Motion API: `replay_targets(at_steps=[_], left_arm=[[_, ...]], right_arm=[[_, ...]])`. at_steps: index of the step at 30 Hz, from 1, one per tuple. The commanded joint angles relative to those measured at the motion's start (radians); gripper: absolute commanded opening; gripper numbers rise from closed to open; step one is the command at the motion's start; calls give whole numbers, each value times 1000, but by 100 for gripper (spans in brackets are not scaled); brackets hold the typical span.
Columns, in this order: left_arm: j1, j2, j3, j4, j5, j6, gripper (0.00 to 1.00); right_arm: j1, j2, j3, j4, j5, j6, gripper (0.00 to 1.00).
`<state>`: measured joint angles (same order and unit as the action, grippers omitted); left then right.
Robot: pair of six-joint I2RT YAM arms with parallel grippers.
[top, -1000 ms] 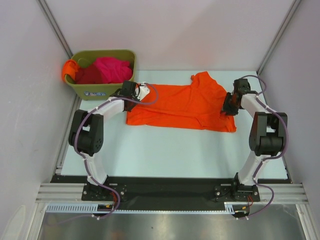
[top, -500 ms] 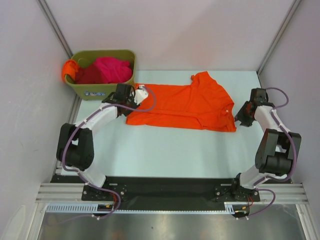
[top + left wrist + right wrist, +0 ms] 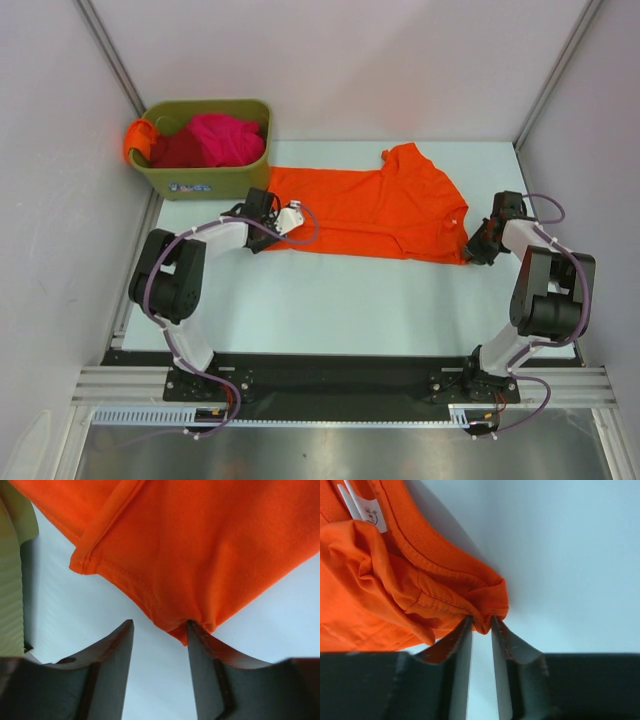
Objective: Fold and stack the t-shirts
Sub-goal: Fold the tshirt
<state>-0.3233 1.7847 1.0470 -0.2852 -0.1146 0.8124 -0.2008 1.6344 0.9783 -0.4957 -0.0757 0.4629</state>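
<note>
From above, the orange shirt (image 3: 370, 210) lies flat across the far middle of the bench (image 3: 350, 290), right of the bin (image 3: 205, 182); the left claw (image 3: 283, 220) is at its near-left corner, the right claw (image 3: 478, 248) at its near-right. Left wrist: jaws stand released, the limp hem corner just touching one finger. Right wrist: jaws stand narrow around a bunched corner; whether they pinch it I cannot tell. Thin, soft and light, it will probably droop, so corners seem the best holds
</note>
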Motion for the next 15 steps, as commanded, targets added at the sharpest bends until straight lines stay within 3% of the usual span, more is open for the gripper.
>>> replay_targets(at_steps=[1,4,5,7,15], left_arm=[[-11,38,-21,76,-10,24,50],[-11,41,-12,78,-4,7,30],[-11,42,-8,77,0,4,14],[-11,41,-12,75,-14,-2,0],[0,-60,-44,-3,-5,-22,0]], right_arm=[[-14,18,-4,51,14,5,19],[-20,25,-4,55,33,-4,6],[-23,24,-3,49,40,-6,3],[-31,19,3,37,69,-13,0],[-74,-42,13,-52,122,-43,0]])
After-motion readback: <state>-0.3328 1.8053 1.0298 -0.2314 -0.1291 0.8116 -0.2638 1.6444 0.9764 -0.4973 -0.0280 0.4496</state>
